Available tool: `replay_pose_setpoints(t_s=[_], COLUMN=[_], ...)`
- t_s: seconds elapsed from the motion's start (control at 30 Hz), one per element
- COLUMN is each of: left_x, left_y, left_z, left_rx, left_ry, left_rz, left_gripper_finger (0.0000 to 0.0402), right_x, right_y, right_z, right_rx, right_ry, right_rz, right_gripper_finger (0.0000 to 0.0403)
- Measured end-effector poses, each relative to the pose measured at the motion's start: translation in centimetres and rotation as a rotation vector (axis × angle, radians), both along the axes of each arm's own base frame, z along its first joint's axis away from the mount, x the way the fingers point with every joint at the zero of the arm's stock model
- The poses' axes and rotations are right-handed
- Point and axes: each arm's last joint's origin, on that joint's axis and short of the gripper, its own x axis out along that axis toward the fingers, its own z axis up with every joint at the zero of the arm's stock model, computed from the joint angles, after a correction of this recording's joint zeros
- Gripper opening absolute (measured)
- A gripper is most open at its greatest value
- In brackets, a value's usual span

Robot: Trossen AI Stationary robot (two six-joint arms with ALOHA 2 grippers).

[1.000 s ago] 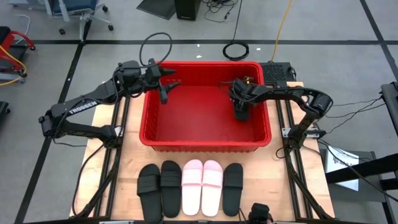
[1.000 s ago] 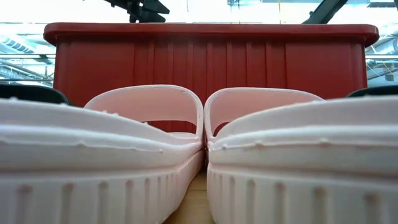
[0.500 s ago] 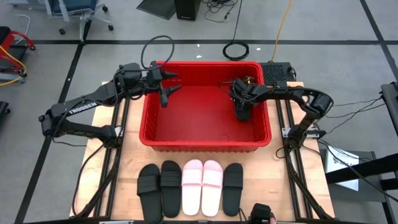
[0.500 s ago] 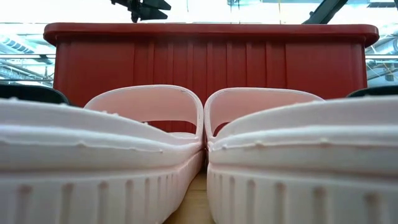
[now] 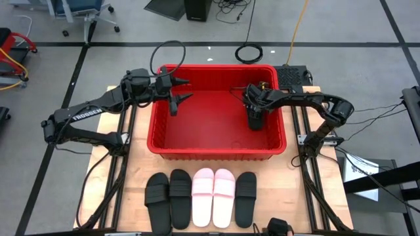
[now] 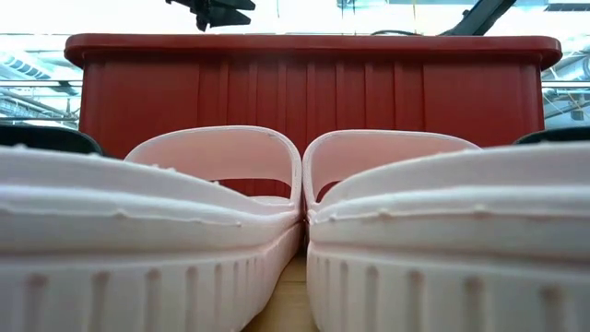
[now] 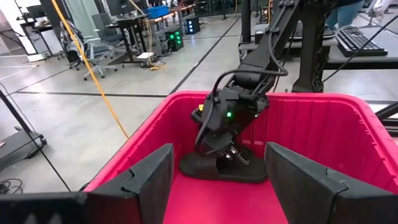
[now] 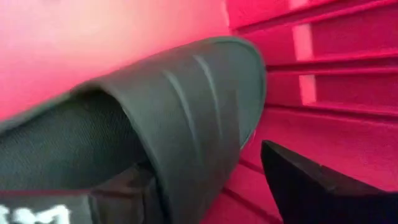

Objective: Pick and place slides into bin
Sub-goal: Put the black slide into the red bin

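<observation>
A black slide [image 7: 224,169] lies sole-down on the floor of the red bin [image 5: 216,149], near its right wall. My right gripper [image 5: 254,121] reaches down into the bin over this slide. It is open, with the slide's strap [image 8: 186,93] between its fingers. My left gripper [image 5: 178,94] hangs open and holding nothing above the bin's far left corner. Five slides lie sole-down in a row at the table's near edge: black [image 5: 157,196], black [image 5: 180,196], pink [image 5: 203,196], pink [image 5: 224,196] and black [image 5: 245,198]. My right gripper comes from above with a finger on each side of the black slide's strap [image 8: 236,106]. One finger [image 8: 298,186] stands clear of the strap. The other finger [image 8: 124,196] sits low against it, and I cannot tell whether it touches. The slide rests flat on the bin floor.
The bin takes up the table's middle and far part, and its tall walls [image 6: 313,92] stand right behind the row of slides. Rails run along both table sides [image 5: 125,164]. Cables lie on the floor past the far edge.
My left gripper has edged a little toward the table's near edge and turned slightly above the bin's far left corner. My right gripper and the black slide have stayed where they were in the bin.
</observation>
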Motion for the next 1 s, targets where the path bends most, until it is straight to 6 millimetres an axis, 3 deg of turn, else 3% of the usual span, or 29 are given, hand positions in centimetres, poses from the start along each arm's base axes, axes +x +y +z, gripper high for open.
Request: replay_pose_setpoints(t_s=[0.7, 1.0], left_x=[0.0, -1.1], left_y=[0.0, -1.1], left_z=[-0.1, 0.6], left_rx=[-0.004, -0.009], left_ry=[0.014, -0.003], left_rz=[0.000, -0.024], left_gripper_finger=[0.0250, 0.0250], right_x=[0.2, -0.1], right_y=[4.6, 6.8], right_z=[3.9, 6.9], right_rx=[0.026, -0.036], right_ry=[-0.095, -0.211], right_rz=[0.119, 0.185], right_gripper_finger=[0.0238, 0.0238])
